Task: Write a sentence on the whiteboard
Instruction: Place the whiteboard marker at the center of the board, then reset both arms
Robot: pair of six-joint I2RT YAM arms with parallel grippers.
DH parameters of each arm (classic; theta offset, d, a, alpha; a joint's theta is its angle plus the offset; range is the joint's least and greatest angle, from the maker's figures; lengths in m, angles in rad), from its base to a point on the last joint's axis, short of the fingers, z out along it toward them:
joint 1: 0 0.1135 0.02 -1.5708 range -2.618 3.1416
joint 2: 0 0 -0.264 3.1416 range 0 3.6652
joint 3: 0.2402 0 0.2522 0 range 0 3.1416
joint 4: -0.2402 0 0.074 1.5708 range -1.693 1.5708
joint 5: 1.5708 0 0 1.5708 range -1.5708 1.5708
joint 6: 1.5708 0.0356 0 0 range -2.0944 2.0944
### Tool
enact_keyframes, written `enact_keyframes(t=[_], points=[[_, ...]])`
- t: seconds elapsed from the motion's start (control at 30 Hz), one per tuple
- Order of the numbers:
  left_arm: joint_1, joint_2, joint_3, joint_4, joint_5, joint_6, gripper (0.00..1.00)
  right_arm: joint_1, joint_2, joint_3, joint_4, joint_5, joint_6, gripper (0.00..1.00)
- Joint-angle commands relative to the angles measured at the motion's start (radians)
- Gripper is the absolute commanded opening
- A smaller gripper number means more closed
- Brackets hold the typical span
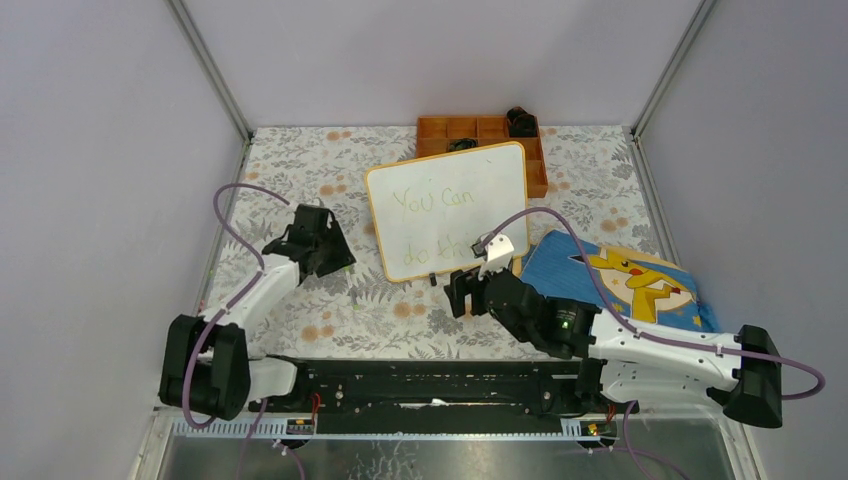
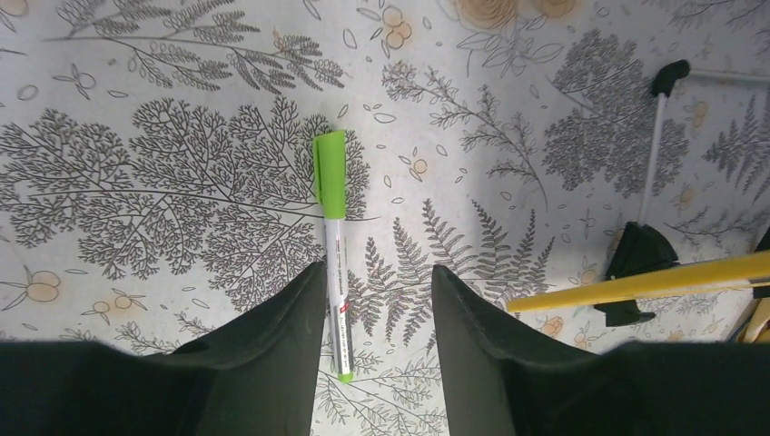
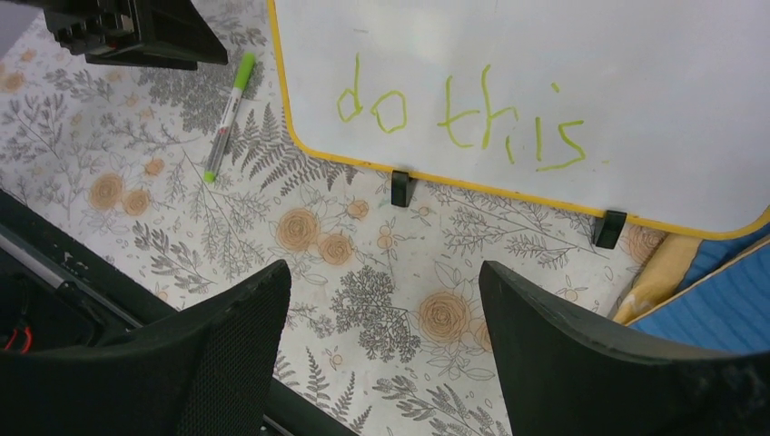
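Note:
The whiteboard (image 1: 450, 215) with its yellow frame lies tilted at mid-table, and the light-green sentence (image 1: 435, 205) "You can do this" fills two lines on it. In the right wrist view the whiteboard (image 3: 563, 54) shows the words "do this" (image 3: 463, 123). A green-capped marker (image 2: 332, 245) lies flat on the flowered cloth, just left of the board. My left gripper (image 2: 379, 268) hangs open over the marker, whose barrel lies along the left finger's inner side with a wide gap to the other finger. My right gripper (image 3: 383, 265) stands open below the board's lower edge, with nothing between its fingers.
An orange tray (image 1: 480, 130) with compartments and small black items sits behind the board. A blue cartoon-print cloth (image 1: 630, 280) lies at the right, under the board's corner. The board's yellow edge (image 2: 636, 282) and a black foot (image 2: 640, 259) are right of my left gripper. Grey walls enclose the table.

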Motion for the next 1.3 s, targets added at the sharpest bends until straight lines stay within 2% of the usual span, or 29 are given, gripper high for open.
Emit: enact_keyframes(t=[0.0,0.1,0.13,0.2,0.4,0.47,0.53,0.6,0.73,0.8,0.97,1.07,1.13,1.27], points=[[-0.017,-0.090,-0.002,0.037,-0.078,0.017,0.53,-0.008,-0.035,0.077,0.021,0.093,-0.010,0.83],[-0.041,-0.179,-0.018,0.060,-0.122,0.023,0.53,-0.008,-0.048,0.102,0.026,0.168,-0.004,0.84],[-0.047,-0.214,-0.029,0.075,-0.131,0.022,0.53,-0.009,-0.050,0.107,0.035,0.189,0.000,0.87],[-0.059,-0.273,-0.051,0.105,-0.147,0.020,0.54,-0.008,-0.050,0.117,0.054,0.241,0.023,0.99],[-0.108,-0.381,-0.078,0.134,-0.223,0.026,0.57,-0.031,0.052,0.268,-0.130,0.360,0.114,1.00],[-0.118,-0.405,-0.083,0.143,-0.236,0.026,0.58,-0.060,0.082,0.283,-0.150,0.342,0.122,1.00],[-0.122,-0.423,-0.091,0.149,-0.245,0.025,0.60,-0.082,0.087,0.253,-0.115,0.352,0.100,1.00],[-0.130,-0.433,-0.092,0.151,-0.254,0.022,0.63,-0.105,0.065,0.212,-0.097,0.372,0.159,1.00],[-0.154,-0.427,-0.076,0.141,-0.304,0.009,0.66,-0.153,-0.033,0.039,0.124,0.363,0.142,1.00],[-0.164,-0.423,-0.070,0.142,-0.311,0.007,0.68,-0.187,-0.051,0.020,0.144,0.334,0.143,1.00],[-0.176,-0.423,-0.066,0.160,-0.318,0.007,0.71,-0.283,0.072,0.189,-0.130,0.195,0.149,1.00],[-0.177,-0.433,-0.073,0.183,-0.343,0.009,0.75,-0.284,0.142,0.287,-0.229,0.270,0.220,1.00],[-0.177,-0.435,-0.079,0.191,-0.373,-0.021,0.81,-0.285,0.173,0.330,-0.263,0.312,0.249,1.00],[-0.177,-0.408,-0.034,0.159,-0.326,-0.012,0.85,-0.284,0.205,0.415,-0.313,0.332,0.211,1.00]])
